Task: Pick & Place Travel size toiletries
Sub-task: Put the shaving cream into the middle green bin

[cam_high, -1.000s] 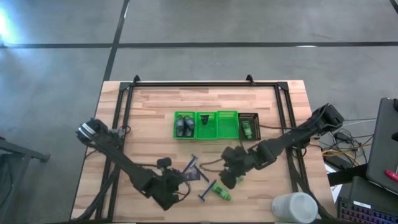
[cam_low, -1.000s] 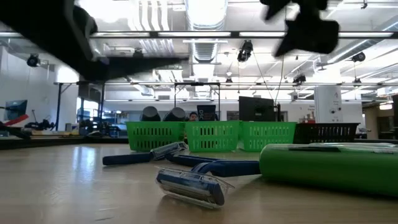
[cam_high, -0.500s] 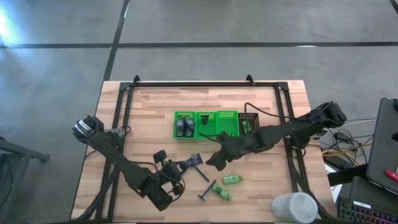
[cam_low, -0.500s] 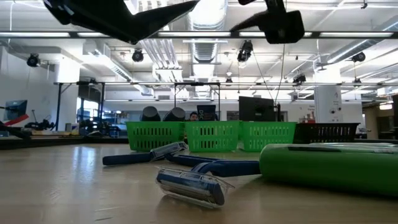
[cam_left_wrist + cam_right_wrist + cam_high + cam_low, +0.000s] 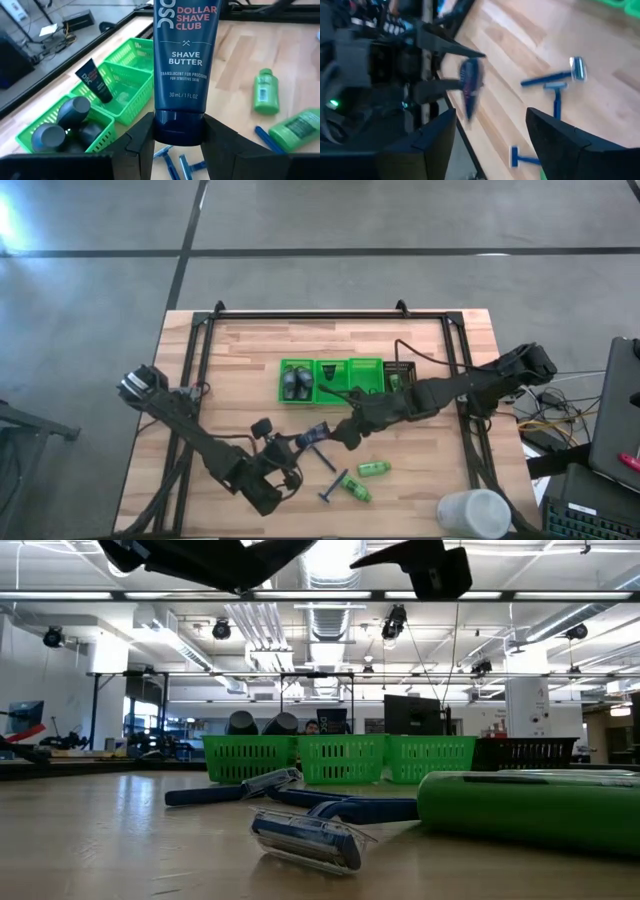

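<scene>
Over wooden table (image 5: 250, 350), tube (image 5: 183, 60) apparently clamped between left jaws.

**Four cameras on one bench**

The high view looks straight down from well above, the bench (image 5: 250, 350) filling mid-frame. The low view sits on the benchtop, facing level toward the green tray (image 5: 340, 758) at mid-frame. The left wrist view looks closely along a dark tube (image 5: 185, 65); the right wrist view looks down at razors (image 5: 555, 82). All four show razors.
</scene>
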